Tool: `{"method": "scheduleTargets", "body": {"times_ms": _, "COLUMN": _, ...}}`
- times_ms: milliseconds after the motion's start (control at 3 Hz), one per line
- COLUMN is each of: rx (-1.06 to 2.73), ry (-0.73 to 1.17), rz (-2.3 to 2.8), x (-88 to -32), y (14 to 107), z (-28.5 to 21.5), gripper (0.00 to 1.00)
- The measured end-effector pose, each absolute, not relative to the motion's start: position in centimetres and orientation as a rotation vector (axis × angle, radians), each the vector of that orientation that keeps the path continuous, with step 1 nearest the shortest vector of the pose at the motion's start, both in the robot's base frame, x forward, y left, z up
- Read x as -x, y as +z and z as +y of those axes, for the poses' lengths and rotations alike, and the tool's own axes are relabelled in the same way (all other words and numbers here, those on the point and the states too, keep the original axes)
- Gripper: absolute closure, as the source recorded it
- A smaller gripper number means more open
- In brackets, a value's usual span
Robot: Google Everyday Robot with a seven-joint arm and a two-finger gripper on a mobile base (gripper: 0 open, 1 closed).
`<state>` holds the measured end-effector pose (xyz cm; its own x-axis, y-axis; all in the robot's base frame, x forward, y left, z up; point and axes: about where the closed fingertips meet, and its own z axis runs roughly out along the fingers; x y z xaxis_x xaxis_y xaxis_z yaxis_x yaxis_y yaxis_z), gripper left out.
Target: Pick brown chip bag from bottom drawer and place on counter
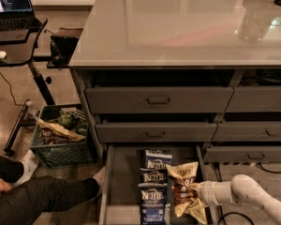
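Grey steel forms the drawer (124,182), pulled open at 6 o'clock, with bare floor along its left side. At its 9 o'clock a crate (61,146) and a seated person's legs (42,196) crowd the aisle. Blue bags (154,184) lie in a column down the drawer's middle. Touching them at their 3 o'clock is the bag (181,186), brown and cream. It sits tilted inside the drawer by the right wall, bunched at its lower right. The claw (196,197) reaches in from 3 o'clock and grips that bunched corner, and the white arm (246,193) trails off toward 4 o'clock.

I judge the grasp made and the lift in hand. Next the bag must rise toward 12 o'clock, out past the two shut drawer fronts (155,131) and the overhanging lip. It then goes onto the tabletop (178,27), which is bare along its front edge. Room is tight at the drawer's right wall, and the blue bags could be dragged along.
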<state>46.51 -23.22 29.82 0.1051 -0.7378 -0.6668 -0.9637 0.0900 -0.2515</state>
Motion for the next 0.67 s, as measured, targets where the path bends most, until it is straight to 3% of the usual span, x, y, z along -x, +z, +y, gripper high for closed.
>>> {"method": "scheduleTargets", "body": {"times_ms": 667, "rx": 1.739, "ry": 0.382, "rz": 1.602, "x": -45.6, "y": 32.86, "z": -21.08, "gripper": 1.0}}
